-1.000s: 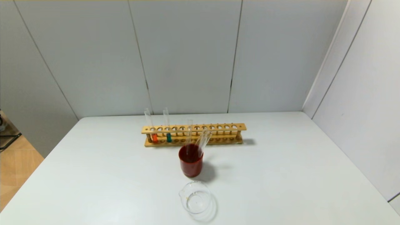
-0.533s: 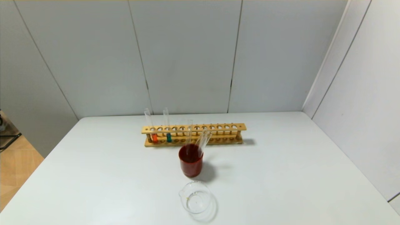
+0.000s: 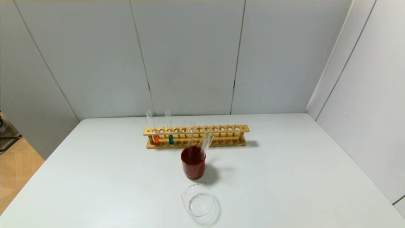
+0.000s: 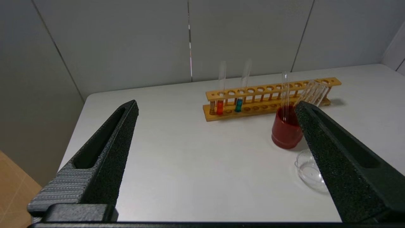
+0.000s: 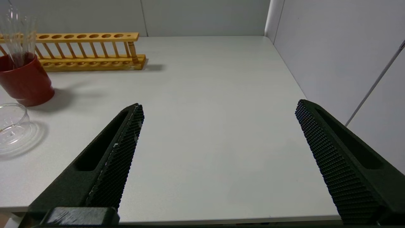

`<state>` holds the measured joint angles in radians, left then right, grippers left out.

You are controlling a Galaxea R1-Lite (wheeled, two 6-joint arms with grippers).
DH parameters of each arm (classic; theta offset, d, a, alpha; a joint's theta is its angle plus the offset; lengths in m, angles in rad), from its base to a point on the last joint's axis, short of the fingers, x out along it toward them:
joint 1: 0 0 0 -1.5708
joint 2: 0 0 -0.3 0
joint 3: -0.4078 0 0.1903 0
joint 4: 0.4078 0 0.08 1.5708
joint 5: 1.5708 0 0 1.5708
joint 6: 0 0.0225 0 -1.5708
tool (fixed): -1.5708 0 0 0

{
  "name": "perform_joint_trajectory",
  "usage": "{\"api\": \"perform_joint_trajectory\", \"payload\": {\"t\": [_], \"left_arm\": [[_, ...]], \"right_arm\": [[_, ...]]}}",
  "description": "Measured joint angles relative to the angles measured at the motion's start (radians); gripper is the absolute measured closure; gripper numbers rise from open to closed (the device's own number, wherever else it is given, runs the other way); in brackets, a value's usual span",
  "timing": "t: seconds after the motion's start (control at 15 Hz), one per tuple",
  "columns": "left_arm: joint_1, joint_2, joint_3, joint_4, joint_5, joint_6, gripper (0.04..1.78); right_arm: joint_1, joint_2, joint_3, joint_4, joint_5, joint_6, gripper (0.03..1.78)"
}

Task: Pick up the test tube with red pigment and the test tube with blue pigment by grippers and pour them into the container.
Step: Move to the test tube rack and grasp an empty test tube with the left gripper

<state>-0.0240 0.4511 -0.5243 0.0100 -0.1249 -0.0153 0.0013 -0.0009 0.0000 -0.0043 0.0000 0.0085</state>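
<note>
One wooden rack [image 3: 196, 136], two coloured test tubes: red [image 3: 156, 139] and blue [image 3: 171, 139]; one red cup [image 3: 193, 167]; one beaker [image 3: 198, 201]

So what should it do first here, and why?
Probably reach the left gripper, open and empty, toward the test tube with red pigment. It and the test tube with blue pigment stand untouched in the wooden rack; the container looks empty. The right gripper idles, open.

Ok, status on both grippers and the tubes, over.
Left gripper and right gripper open, empty, short of the table. Red tube and blue tube in the rack. Beaker empty; red cup between it and rack.
</note>
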Motion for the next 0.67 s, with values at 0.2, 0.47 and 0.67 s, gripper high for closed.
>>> {"api": "perform_joint_trajectory", "payload": {"t": [0.2,0.47,0.67], "left_arm": [[-0.002,0.237,-0.048,-0.181,0.0,-0.001,0.07],[0.0,0.536,-0.065,-0.438,-0.001,-0.014,0.07],[0.003,0.744,-0.075,-0.608,-0.012,-0.02,0.07]], "right_arm": [[0.0,0.0,0.0,0.0,0.0,0.0,0.06],[0.0,0.0,0.0,0.0,0.0,0.0,0.06],[0.0,0.0,0.0,0.0,0.0,0.001,0.06]]}}
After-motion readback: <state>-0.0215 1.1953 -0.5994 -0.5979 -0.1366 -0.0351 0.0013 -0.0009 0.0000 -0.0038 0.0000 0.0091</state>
